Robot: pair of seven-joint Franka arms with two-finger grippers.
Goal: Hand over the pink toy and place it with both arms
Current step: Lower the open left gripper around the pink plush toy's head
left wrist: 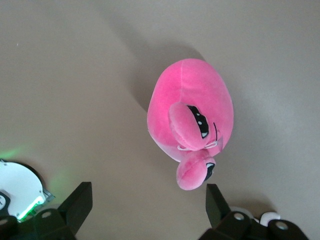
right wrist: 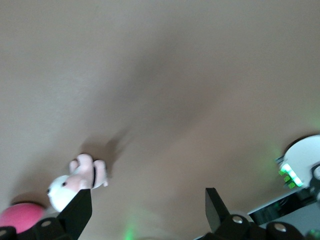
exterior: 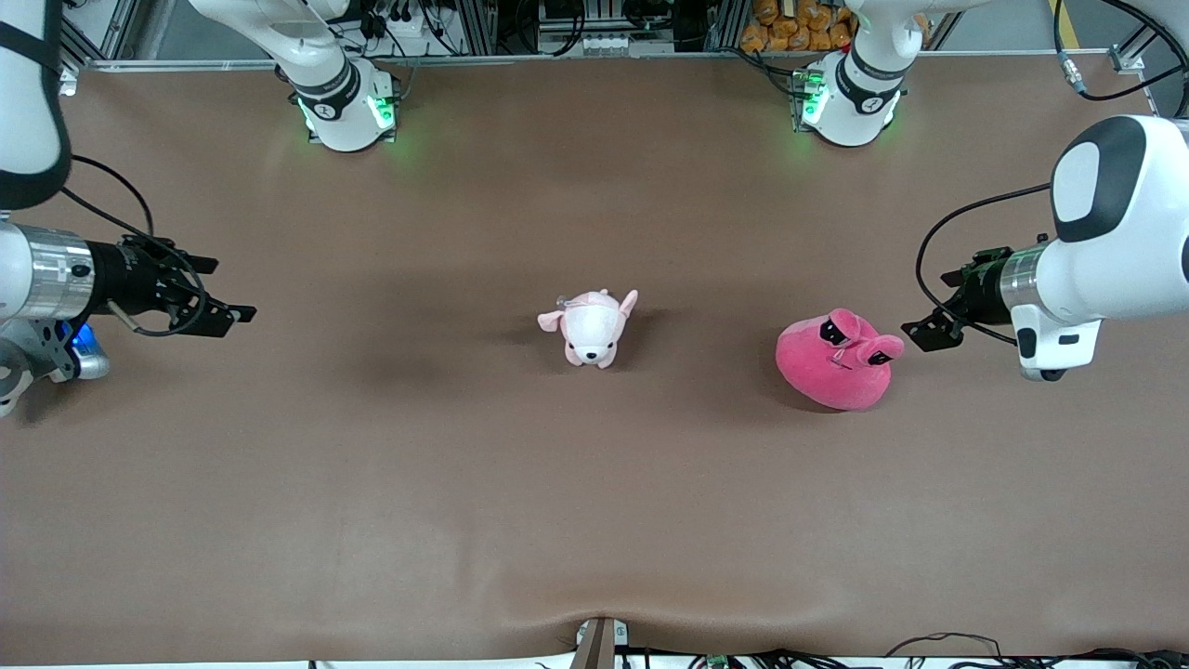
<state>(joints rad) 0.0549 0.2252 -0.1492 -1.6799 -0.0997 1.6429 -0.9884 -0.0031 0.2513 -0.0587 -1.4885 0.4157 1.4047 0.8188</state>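
Brown counter [exterior: 390, 483], one sheet, slightly rippled at the edge nearest the front camera.

Pink toy [exterior: 838, 360] lies on the counter toward the left arm's end, on its side, both eye stalks pointing toward the left end effector. In the left wrist view the toy [left wrist: 192, 117] lies whole on the bare surface, black eyes with white glints showing, a thin pink thread bow between the stalks. Nothing touches it.

Left end effector [exterior: 929, 330] hangs high above the counter, toward the left arm's end from the toy, well apart from it. Jaws wide, nothing between them. Both black fingertips [left wrist: 79, 202] show at the edge of the left wrist view, with the toy's stalks near the gap between them.

Small pale plush [exterior: 591, 327], pink and white, stands about mid-counter, white face turned toward the front camera, well apart from the toy. It also shows in the right wrist view [right wrist: 75, 185], with a sliver of the toy [right wrist: 20, 217] at the frame edge.

Right end effector [exterior: 223, 316] is over the right arm's end of the counter, well apart from both plush. Jaws wide, empty. Right arm is moving.

Both arm bases show green lights.
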